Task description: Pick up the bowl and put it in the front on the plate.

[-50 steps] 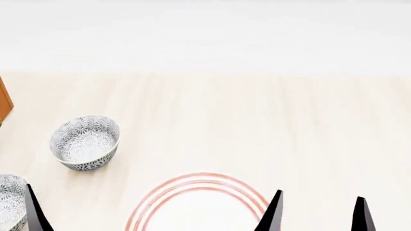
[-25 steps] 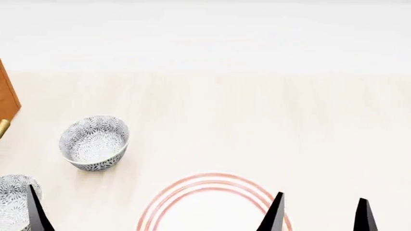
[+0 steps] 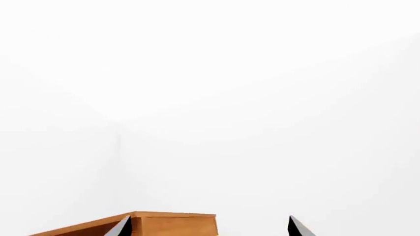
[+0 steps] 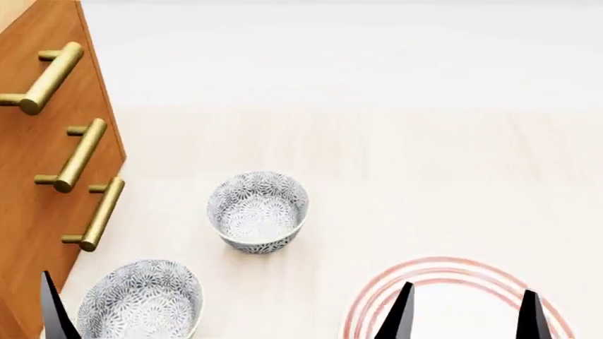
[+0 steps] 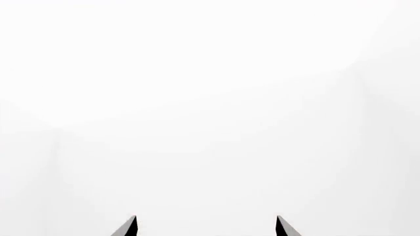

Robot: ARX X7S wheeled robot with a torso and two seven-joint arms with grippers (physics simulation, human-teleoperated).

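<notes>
While both hands sit low at the near edge of the head view, only black fingertips show. Right hand [image 4: 465,318]: two tips spread apart, nothing between them, released, hovering over the near part of the plate [image 4: 377,300]; right wrist view shows the same wide gap against blank white. Left hand [image 3: 206,227]: in the left wrist view two tips stand apart with nothing gripped, released; in the head view only one left fingertip [image 4: 55,311] shows, just beside the near bowl [image 4: 140,300].

Near bowl: white with grey-blue floral pattern, upright on the surface [image 4: 396,176], cut by the frame's lower edge, close to the cabinet. Second bowl [image 4: 258,212], same pattern, upright, farther back and toward the middle, well apart from the plate and from both hands. Which one is the task's bowl cannot be told; neither is held, neither is on the plate.

Plate: white, red concentric rings, partly out of frame, to the right of both bowls.

Wooden cabinet [image 4: 47,176] with three brass handles [image 4: 80,154] at far left; its top corner shows in the left wrist view.
</notes>
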